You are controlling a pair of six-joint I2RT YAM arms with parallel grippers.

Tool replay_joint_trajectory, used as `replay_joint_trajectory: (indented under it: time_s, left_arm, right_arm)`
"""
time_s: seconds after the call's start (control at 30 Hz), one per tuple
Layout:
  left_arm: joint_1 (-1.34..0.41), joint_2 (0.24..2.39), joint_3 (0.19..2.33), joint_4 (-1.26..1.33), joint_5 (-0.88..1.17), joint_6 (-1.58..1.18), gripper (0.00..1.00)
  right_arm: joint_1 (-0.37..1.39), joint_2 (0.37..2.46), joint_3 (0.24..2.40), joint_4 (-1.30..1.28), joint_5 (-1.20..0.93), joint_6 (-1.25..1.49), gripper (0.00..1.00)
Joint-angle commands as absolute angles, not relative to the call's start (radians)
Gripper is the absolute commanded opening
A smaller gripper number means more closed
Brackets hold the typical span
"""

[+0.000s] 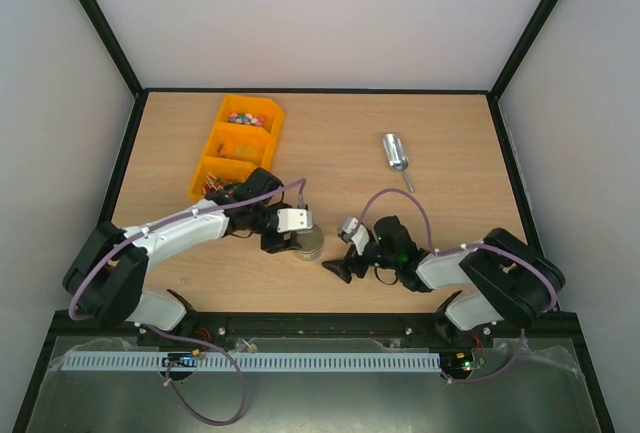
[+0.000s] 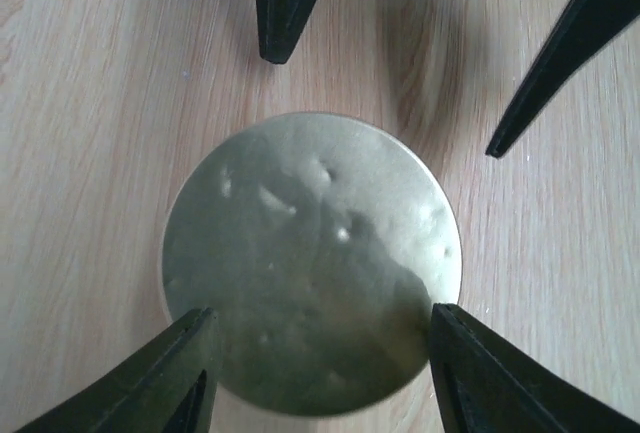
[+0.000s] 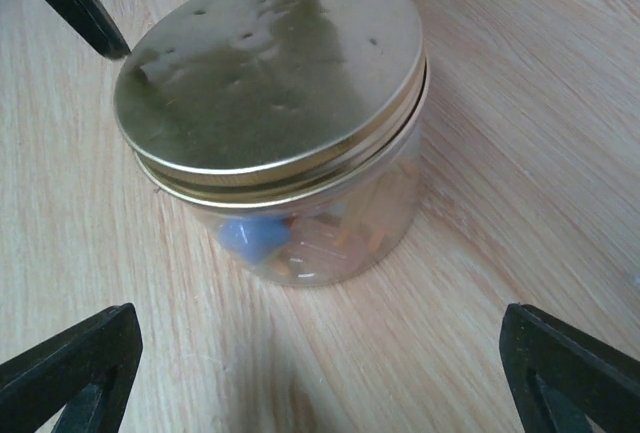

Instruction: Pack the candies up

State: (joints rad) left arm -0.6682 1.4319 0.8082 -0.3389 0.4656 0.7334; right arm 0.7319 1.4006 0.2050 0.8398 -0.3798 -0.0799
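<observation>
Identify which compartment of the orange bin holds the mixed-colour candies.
The far compartment of the orange bin, farthest from the robot: it alone holds the multicoloured candies; the nearest one shows reddish sticks.

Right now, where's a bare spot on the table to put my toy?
Bare wood lies at the far right, past the scoop, and in the middle between the orange bin and the scoop. It's crowded near the front, where the left gripper and right gripper flank the jar.
</observation>
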Motion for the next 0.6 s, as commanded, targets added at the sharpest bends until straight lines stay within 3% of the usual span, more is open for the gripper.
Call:
replay_joint_trajectory:
  time_s: [0.0,0.3,0.57]
  left_arm:
    - [-0.633,1.389,0.867,-0.428,0.521,0.758,0.63]
    - [-0.591,1.388,0.855,-0.402,0.517,0.669,0.98]
    - [-0.6,1.391,0.801,-0.374,0.451,0.64,0.99]
  right_arm:
    - [0.748,1.483,0.21,1.055,-0.348,-0.122,0.99]
    - [0.761,1.651,0.253,1.231,-0.422,-0.159,0.98]
    - [0.765,1.775,0.32,1.314,-0.456,-0.165,0.99]
